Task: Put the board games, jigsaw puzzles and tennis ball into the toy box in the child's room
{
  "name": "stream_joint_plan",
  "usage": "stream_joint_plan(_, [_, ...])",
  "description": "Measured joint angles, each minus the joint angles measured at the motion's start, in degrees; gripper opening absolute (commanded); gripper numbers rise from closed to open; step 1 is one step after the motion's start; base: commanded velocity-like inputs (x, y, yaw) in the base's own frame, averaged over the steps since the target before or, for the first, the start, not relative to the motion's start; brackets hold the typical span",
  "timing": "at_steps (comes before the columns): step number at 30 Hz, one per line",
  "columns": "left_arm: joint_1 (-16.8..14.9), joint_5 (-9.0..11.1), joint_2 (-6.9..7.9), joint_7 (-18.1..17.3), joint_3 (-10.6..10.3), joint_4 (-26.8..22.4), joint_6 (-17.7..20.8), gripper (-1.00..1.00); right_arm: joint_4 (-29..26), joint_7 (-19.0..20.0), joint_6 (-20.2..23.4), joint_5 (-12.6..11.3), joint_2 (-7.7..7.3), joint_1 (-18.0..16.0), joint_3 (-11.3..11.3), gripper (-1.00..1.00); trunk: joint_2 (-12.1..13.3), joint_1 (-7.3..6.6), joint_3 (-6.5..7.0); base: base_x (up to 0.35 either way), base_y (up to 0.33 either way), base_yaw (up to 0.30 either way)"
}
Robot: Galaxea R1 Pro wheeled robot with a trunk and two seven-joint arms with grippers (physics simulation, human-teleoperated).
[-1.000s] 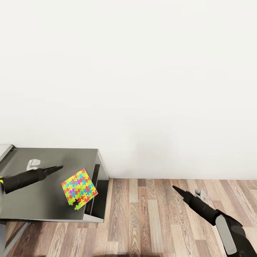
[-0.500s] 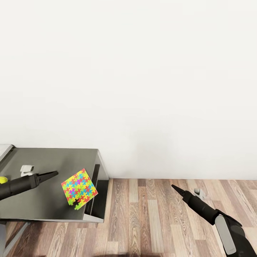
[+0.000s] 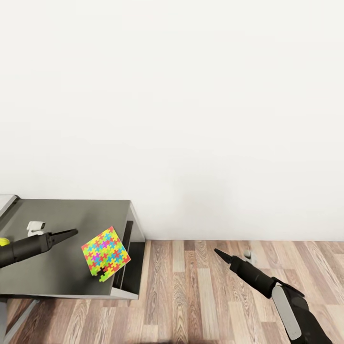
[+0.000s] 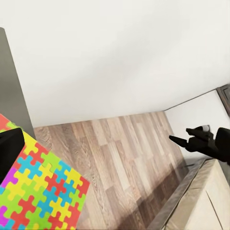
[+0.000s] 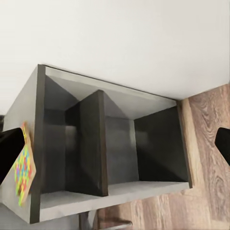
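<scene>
A jigsaw puzzle (image 3: pixel 105 252), a square sheet of bright interlocking pieces, lies on the table's dark grey lower section (image 3: pixel 57 267), close to its right edge. My left gripper (image 3: pixel 71 232) hovers over that top just left of the puzzle, apart from it. In the left wrist view the puzzle (image 4: pixel 40 194) lies below one black finger (image 4: pixel 9 148) at the picture's edge, and nothing is held. A sliver of yellow-green, the tennis ball (image 3: pixel 3 241), peeks out at the far left beside my arm. My right gripper (image 3: pixel 217 251) hangs over the wooden floor, empty, its fingers (image 5: pixel 9 148) wide apart.
A white wall rises behind everything. Wooden floor (image 3: pixel 200 296) stretches right of the table. The right wrist view looks into the table's open dark shelf compartments (image 5: pixel 120 148), split by an upright divider. A corner of the pale grey top (image 3: pixel 6 199) shows far left.
My left gripper drew back to the left, away from the puzzle, then held still. My right arm swung left and forward over the floor. The puzzle has not moved.
</scene>
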Motion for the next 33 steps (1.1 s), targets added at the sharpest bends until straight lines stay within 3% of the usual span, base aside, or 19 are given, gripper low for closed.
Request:
stream_joint_plan(19, [0.0, 0.0, 0.26, 0.0, 0.4, 0.1, -0.1, 1.0, 0.4, 0.2, -0.9, -0.1, -0.01, 0.0, 0.6, 1.0, 0.0, -0.01, 1.63, 0.105, 0.09, -0.076])
stream_joint_plan(33, [0.1, 0.0, 0.33, 0.0, 0.5, 0.0, -0.3, 1.0, 0.4, 0.4, -1.1, 0.0, 0.05, 0.0, 0.8, 1.0, 0.0, 0.0, 2.88, 0.015, 0.011, -0.059])
